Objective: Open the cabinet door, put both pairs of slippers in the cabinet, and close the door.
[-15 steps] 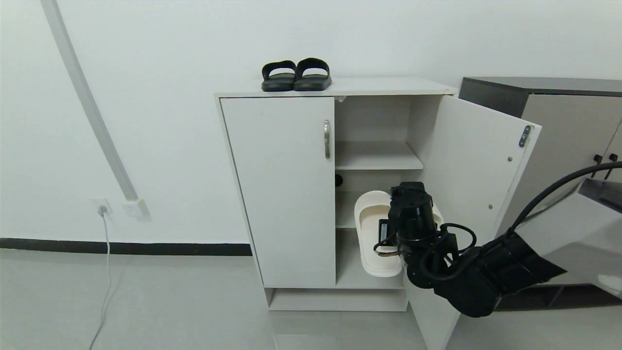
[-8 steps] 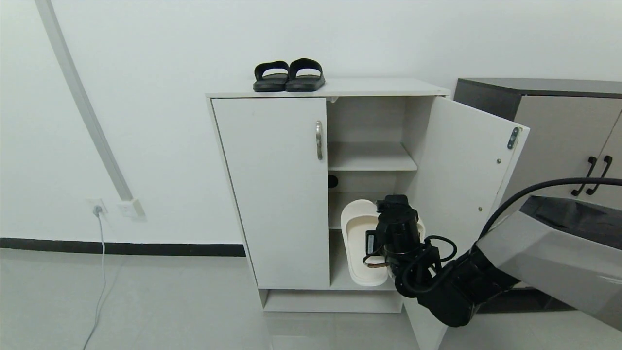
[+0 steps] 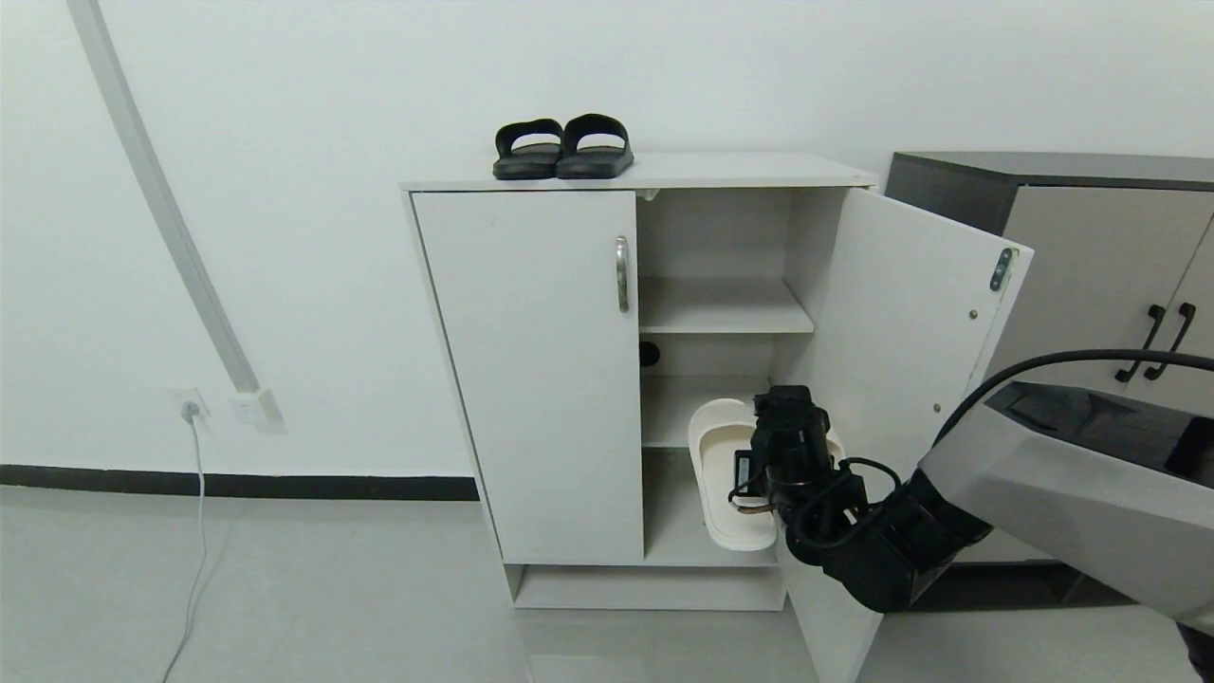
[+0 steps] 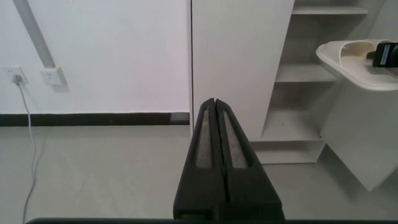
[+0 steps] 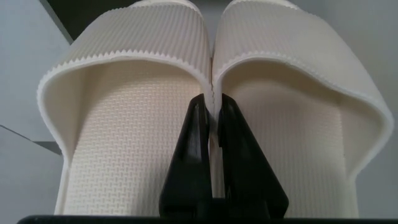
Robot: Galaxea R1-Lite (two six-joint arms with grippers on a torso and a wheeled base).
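White slippers (image 5: 205,93) pinched in the right gripper (image 5: 213,106) at the open half of the cabinet (image 3: 654,579).

The right gripper clamps the two inner edges of the white pair together, holding it in front of the cabinet's open right side at about the level of the lower shelf; whether it is already past the front edge cannot be told. The right door (image 3: 901,313) stands swung out, the left door (image 3: 531,370) is closed, and the black slippers (image 3: 562,149) sit side by side on the cabinet top above the left door. The left gripper (image 4: 215,106), fingers pressed together and holding nothing, is held level well above the glossy grey floor (image 3: 313,588). Behind is a white wall (image 3: 313,114) with a black baseboard (image 3: 237,486), a slanting grey strip (image 3: 161,190), a socket (image 3: 194,408) with a cable (image 3: 204,531) trailing down, and a grey cupboard (image 3: 1091,247) just beside the open door.
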